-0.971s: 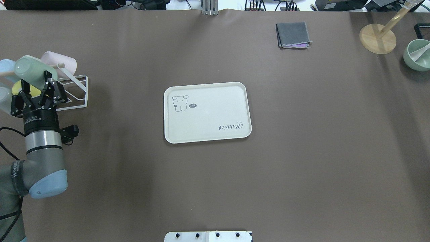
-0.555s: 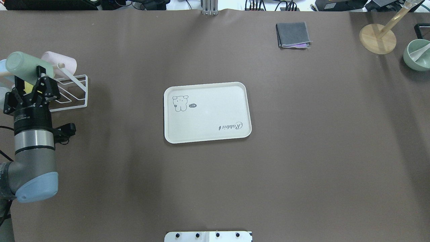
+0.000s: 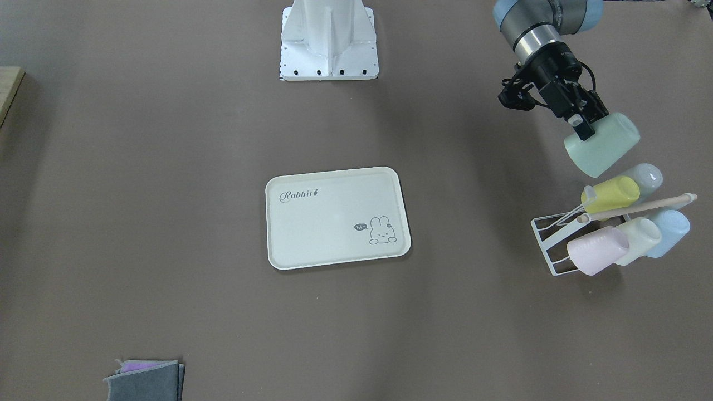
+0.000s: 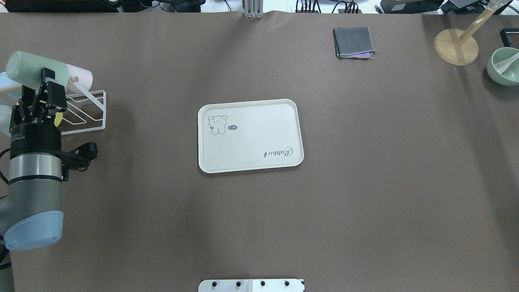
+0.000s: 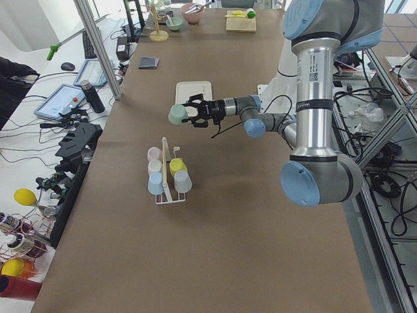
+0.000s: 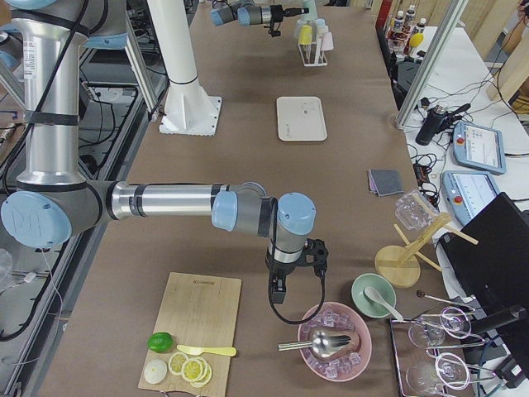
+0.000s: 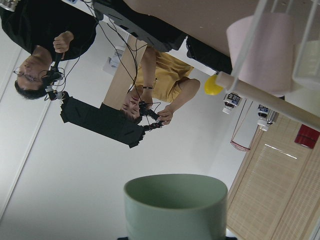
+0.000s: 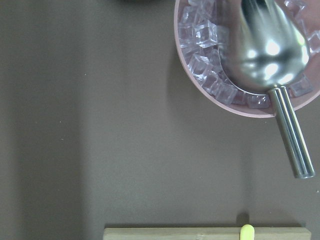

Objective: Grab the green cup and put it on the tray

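Observation:
The green cup (image 4: 34,69) is a mint tumbler held on its side in my left gripper (image 4: 39,86), which is shut on its wall. It hangs in the air above the table, near the cup rack (image 4: 86,110). The front-facing view shows the cup (image 3: 604,146) clear of the rack, with the left gripper (image 3: 586,129) on it. The left wrist view shows its rim (image 7: 175,200). The cream tray (image 4: 259,121) with the bunny drawing lies empty at the table's middle, far to the right of the cup. My right gripper (image 6: 278,291) shows only in the right side view; it is empty, but I cannot tell whether it is open or shut.
The white wire rack (image 3: 548,245) holds yellow (image 3: 613,194), pink (image 3: 596,250), cream (image 3: 638,239) and blue (image 3: 671,225) cups. A grey cloth (image 4: 353,41), a wooden stand (image 4: 456,46) and a green bowl (image 4: 505,67) are at the far right. A pink ice bowl (image 8: 200,65) is under the right wrist.
My left gripper has moved left and up with the green cup, carrying it away from the rack's cups. The tray has not moved.

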`<state>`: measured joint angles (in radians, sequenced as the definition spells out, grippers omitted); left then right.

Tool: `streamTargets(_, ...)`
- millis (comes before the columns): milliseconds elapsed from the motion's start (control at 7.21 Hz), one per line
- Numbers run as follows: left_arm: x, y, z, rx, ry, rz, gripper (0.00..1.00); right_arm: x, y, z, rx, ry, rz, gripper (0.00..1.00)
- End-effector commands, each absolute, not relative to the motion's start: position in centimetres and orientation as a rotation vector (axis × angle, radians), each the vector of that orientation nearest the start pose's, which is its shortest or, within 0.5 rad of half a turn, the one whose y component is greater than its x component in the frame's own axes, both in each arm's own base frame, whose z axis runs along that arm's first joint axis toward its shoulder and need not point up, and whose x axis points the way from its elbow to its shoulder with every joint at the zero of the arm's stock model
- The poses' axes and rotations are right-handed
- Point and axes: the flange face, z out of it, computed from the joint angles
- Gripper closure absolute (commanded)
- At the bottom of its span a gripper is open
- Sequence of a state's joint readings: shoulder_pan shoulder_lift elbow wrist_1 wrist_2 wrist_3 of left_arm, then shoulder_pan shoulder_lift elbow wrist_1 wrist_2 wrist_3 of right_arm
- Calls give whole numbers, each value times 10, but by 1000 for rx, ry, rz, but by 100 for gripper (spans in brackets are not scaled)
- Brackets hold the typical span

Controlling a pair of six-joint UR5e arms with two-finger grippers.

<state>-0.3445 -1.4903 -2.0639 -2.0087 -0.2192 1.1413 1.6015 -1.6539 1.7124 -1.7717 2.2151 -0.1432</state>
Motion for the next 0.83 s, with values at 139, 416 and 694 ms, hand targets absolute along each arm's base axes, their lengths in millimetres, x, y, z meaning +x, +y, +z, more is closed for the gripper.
streamTargets(139,353,-331,325,1047,-1202,1275,92,87,-440,658,-84,-653,-61,0)
streamTargets(416,392,-307,314,1232,-1000,1223,92,87,-440,658,-86,-653,-60,0)
streamTargets(694,404,-303,323,1377,-540,1034,99,87,-439,660,-90,-653,-59,0)
